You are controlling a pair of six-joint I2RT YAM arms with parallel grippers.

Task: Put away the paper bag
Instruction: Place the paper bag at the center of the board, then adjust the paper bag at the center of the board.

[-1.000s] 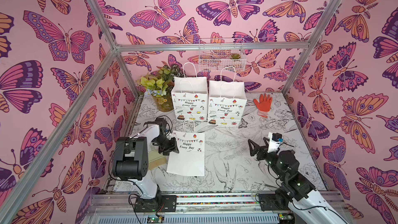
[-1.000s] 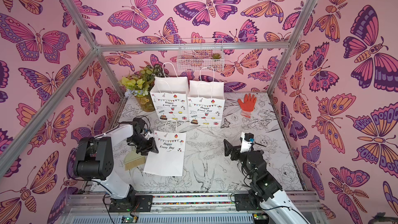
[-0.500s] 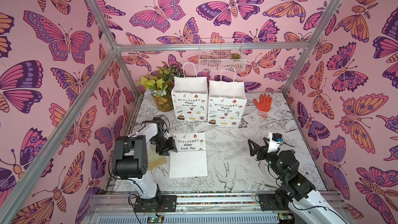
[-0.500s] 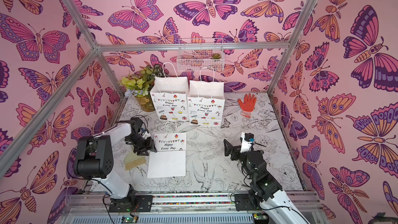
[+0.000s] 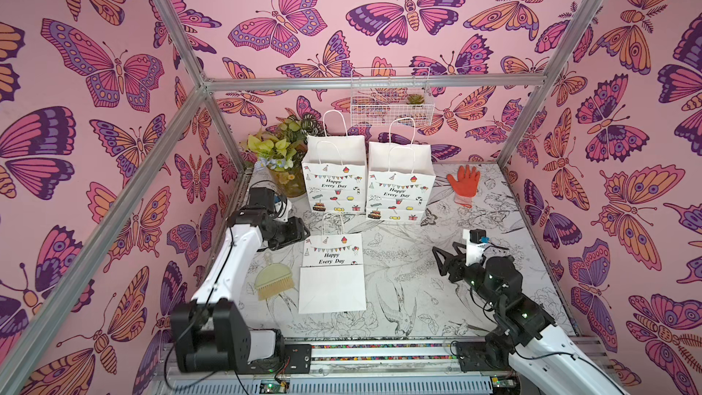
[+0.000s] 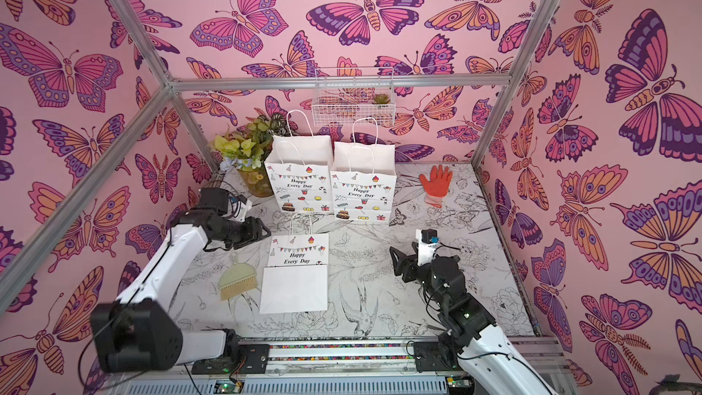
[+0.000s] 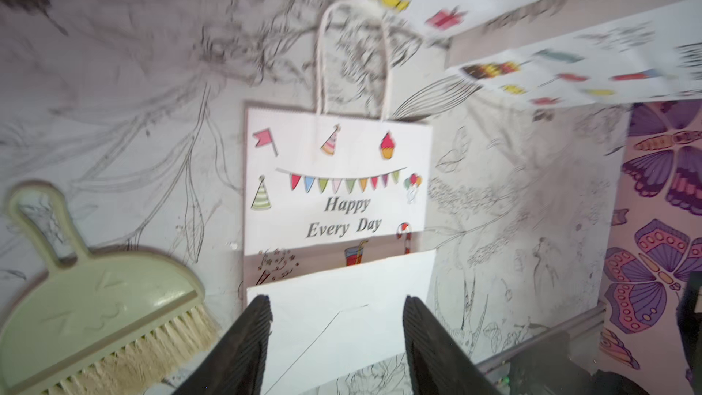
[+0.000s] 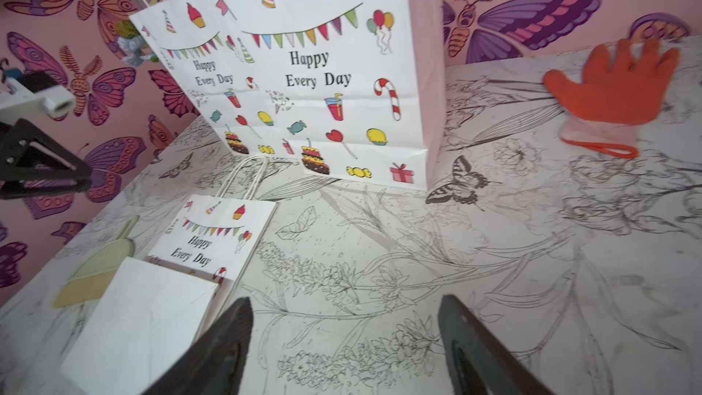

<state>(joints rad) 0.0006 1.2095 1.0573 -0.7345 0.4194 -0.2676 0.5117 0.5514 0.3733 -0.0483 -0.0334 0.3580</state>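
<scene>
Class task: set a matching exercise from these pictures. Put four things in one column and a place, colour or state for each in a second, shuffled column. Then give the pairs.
Things
1. flat bag
2. glove
3. brush
4. succulent

Descriptions
A. sits in the wire basket
B. orange
C. white, folded over, lying down
D. pale green, beside the flat bag

Pairs: 1-C, 2-B, 3-D, 4-A
</scene>
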